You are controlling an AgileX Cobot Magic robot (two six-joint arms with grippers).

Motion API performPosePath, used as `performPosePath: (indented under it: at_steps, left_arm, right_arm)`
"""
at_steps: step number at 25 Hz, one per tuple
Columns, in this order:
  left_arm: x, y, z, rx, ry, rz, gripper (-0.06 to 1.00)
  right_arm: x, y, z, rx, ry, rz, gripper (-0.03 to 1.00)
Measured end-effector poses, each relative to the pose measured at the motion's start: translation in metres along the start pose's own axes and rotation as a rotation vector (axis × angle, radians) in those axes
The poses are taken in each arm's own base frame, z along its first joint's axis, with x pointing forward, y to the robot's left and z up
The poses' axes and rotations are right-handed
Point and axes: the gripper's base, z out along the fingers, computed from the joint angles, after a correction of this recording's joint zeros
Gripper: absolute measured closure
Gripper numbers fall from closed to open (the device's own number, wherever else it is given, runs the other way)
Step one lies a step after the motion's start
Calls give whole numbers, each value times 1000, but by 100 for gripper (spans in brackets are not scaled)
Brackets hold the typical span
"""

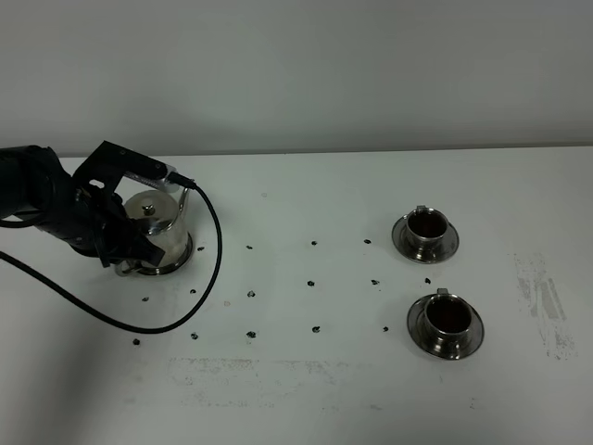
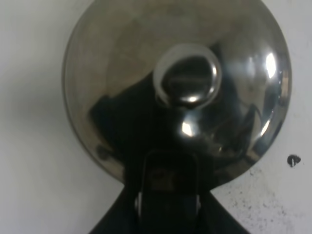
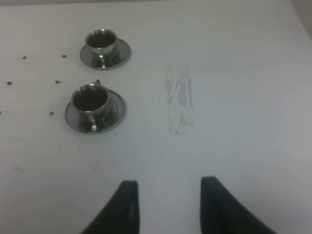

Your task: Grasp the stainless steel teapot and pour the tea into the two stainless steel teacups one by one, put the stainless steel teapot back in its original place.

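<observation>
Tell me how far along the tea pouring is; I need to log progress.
Pouring looks done: both teacups, far and near, hold dark reddish tea. In hand: the teapot stands on the table at the left, with the left gripper at its handle side. Left to do: letting go and backing away. The right gripper hangs idle, holding nothing.
</observation>
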Motion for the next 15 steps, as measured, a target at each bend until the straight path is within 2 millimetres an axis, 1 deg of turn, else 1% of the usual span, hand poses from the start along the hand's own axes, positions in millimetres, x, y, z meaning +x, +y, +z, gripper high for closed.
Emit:
performPosePath:
  at_steps: [6, 12, 15]
  left_arm:
    - [1, 0, 0, 5, 8, 54, 72]
    - [1, 0, 0, 6, 9, 57, 61]
    - [1, 0, 0, 6, 9, 57, 60]
  right_arm:
    - [0, 0, 0, 0, 0, 0, 67]
    - [0, 0, 0, 0, 0, 0, 67]
    - [0, 0, 0, 0, 0, 0, 67]
